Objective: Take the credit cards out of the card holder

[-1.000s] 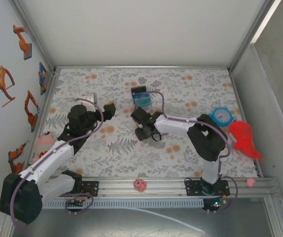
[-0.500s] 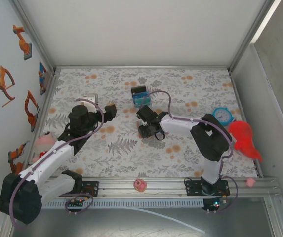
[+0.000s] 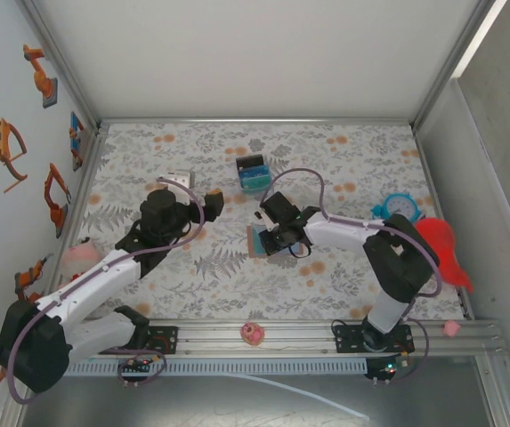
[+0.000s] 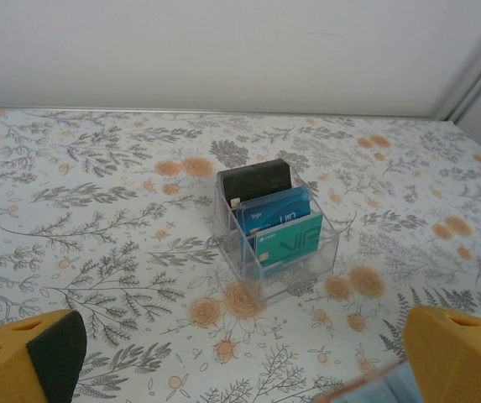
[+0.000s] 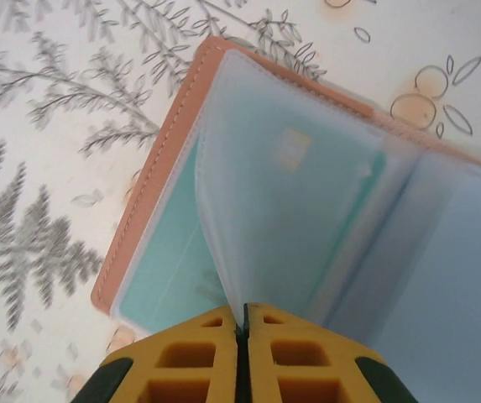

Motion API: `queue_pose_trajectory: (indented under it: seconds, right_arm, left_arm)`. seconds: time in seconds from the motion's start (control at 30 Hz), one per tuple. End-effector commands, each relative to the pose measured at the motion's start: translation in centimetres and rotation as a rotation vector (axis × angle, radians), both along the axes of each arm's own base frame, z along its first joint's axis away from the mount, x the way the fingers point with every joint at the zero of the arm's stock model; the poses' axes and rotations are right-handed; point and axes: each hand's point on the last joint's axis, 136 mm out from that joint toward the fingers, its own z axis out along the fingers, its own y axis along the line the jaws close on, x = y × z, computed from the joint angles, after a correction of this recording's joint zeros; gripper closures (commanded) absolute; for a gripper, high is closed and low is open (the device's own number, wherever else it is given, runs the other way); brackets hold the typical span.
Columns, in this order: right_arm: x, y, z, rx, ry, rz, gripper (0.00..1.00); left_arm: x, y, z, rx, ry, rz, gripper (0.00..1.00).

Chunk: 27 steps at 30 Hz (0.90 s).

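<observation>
Your right claw (image 5: 242,323) pinched tight on clear pocket leaf (image 5: 244,218) of card holder (image 5: 152,180), open flat on worktop (image 5: 39,84). Teal credit card (image 5: 307,185) just ahead inside (right arm nearer); left claw (image 4: 240,348) gaping, empty, well apart.

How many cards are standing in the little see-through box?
3: a thin black card at the back, a blue card in the middle, a teal card in front. Others may hide behind.

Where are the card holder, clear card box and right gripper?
card holder (image 5: 150,180): right wrist view, its brown stitched edge.
clear card box (image 4: 295,269): left wrist view, its front wall.
right gripper (image 5: 242,323): right wrist view, between its shut fingertips.
</observation>
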Motion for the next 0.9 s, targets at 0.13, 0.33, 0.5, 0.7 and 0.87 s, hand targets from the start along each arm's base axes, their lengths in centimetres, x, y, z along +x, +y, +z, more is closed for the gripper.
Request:
queue_pose_trajectory:
  seconds: [0.13,0.33,0.5,0.7,0.87]
  right_arm:
    - [-0.8,-1.3,0.6,0.011,-0.026,-0.026,0.83]
    - [0.3,-3.5,0.0,-0.072,-0.071,-0.141,0.72]
    - [1.1,-5.3,0.2,-0.110,-0.108,-0.231,0.71]
    - [1.9,-7.8,-0.3,-0.141,-0.095,-0.326,0.71]
    - [2.1,-9.6,-0.7,-0.139,-0.070,-0.376,0.71]
  left_arm:
    - [0.3,-1.4,-0.1,0.049,-0.014,0.070,0.03]
    - [0.3,-3.4,-1.7,0.073,0.024,0.044,0.03]
    - [0.4,-4.3,-3.6,0.117,0.064,0.032,0.03]
    - [0.3,-5.3,-6.9,0.234,0.148,-0.018,0.03]
    - [-0.4,-6.2,-9.8,0.310,0.228,-0.086,0.03]
